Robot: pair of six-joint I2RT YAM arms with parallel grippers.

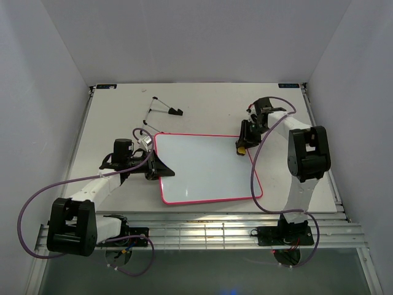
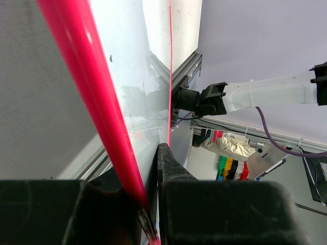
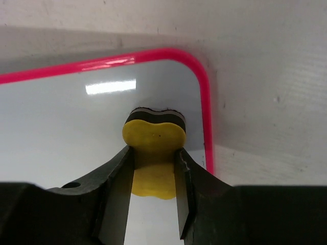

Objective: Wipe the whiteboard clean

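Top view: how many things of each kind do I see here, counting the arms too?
Robot arms: 2
Whiteboard: 1
Yellow eraser: 1
Small black wiry object: 1
Total: 5

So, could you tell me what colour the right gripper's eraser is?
Yellow eraser with a black layer at its tip; best seen in the right wrist view.

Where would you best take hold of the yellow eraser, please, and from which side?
At its pinched waist, coming from the yellow back, as the right claw does now: the yellow eraser narrows mid-body, so the fingers seat in the two notches, leaving the dark face free toward the whiteboard.
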